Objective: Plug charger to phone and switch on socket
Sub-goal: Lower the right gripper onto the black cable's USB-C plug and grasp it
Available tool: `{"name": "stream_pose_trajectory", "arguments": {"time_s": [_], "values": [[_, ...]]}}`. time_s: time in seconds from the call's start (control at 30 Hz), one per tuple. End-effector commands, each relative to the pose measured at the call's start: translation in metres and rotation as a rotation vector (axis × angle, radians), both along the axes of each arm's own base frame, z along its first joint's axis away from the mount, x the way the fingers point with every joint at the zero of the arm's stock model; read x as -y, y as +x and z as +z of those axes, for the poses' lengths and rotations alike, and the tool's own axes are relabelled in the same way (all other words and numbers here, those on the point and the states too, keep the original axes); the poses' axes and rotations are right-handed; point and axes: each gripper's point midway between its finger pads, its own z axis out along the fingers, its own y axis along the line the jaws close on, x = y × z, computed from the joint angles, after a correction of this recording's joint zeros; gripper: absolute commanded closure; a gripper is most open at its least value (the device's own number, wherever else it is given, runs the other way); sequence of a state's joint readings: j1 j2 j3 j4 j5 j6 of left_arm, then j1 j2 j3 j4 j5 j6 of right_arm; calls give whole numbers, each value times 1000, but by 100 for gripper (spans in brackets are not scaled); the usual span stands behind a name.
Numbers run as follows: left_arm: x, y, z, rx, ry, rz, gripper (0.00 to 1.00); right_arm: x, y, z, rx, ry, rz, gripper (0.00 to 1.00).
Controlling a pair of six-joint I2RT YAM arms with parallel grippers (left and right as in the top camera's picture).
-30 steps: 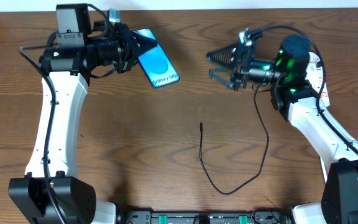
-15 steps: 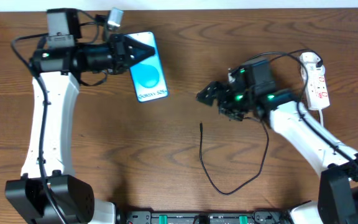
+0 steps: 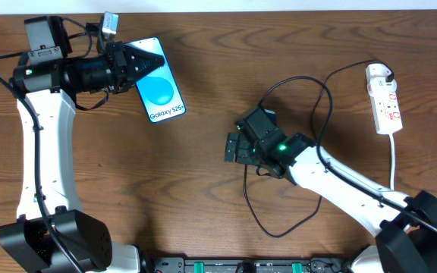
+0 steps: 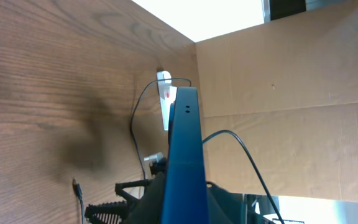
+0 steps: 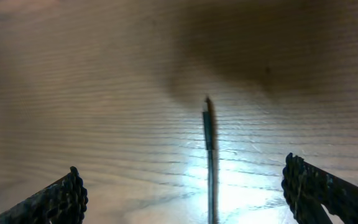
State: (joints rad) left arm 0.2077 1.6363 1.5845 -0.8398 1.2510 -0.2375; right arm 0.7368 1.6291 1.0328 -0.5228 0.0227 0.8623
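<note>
My left gripper [image 3: 146, 64] is shut on one end of the phone [image 3: 158, 89] and holds it off the table at the upper left, blue screen with dark text facing up. In the left wrist view the phone [image 4: 185, 155] shows edge-on between my fingers. The charger, a thin black cable [image 3: 258, 216], loops across the table centre. My right gripper [image 3: 232, 149] is open, low over the cable's free end. In the right wrist view the plug tip [image 5: 208, 121] lies on the wood between my spread fingers [image 5: 64, 198], untouched. The socket [image 3: 383, 98] lies at the far right.
The socket's white cord [image 3: 392, 163] runs down the right side of the table. A black arm cable [image 3: 302, 80] arcs above my right wrist. A cardboard wall [image 4: 278, 87] stands beyond the table's right edge. The table is dark wood.
My left arm has drawn the phone to the left. My right arm has swung from beside the socket down and left, and now sits low over the cable's plug tip.
</note>
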Motion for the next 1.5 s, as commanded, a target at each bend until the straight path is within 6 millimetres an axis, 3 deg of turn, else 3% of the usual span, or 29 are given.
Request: {"name": "stream_pose_trajectory", "arguments": {"time_s": [0.0,0.27,0.4,0.5,0.57,0.63,0.73,0.97,1.37,1.47], "values": [[1,-2,1,13,-20,-20,93,8,2,-18,3,-91,-36,1],[0,-1,-2,7,-2,-8,92,9,-2,-57,-69,-147,-29,2],[0,-1,-3,7,-2,-8,92,9,-3,-60,-76,-150,-28,2],[0,-1,-3,7,-2,-8,93,10,-4,-60,-80,-154,-28,17],[0,-1,-3,6,-2,-8,92,10,-4,-60,-81,-155,-28,46],[0,-1,-3,6,-2,-8,93,11,-5,-62,-85,-160,-27,62],[0,-1,-3,7,-2,-8,92,12,-6,-68,-95,-168,-28,65],[0,-1,-3,7,-2,-8,92,11,-6,-70,-101,-169,-26,62],[0,-1,-3,6,-3,-7,93,10,-9,-71,-109,-168,-19,99],[0,-1,-3,5,-3,-7,92,10,-9,-71,-109,-168,-19,98]]}}
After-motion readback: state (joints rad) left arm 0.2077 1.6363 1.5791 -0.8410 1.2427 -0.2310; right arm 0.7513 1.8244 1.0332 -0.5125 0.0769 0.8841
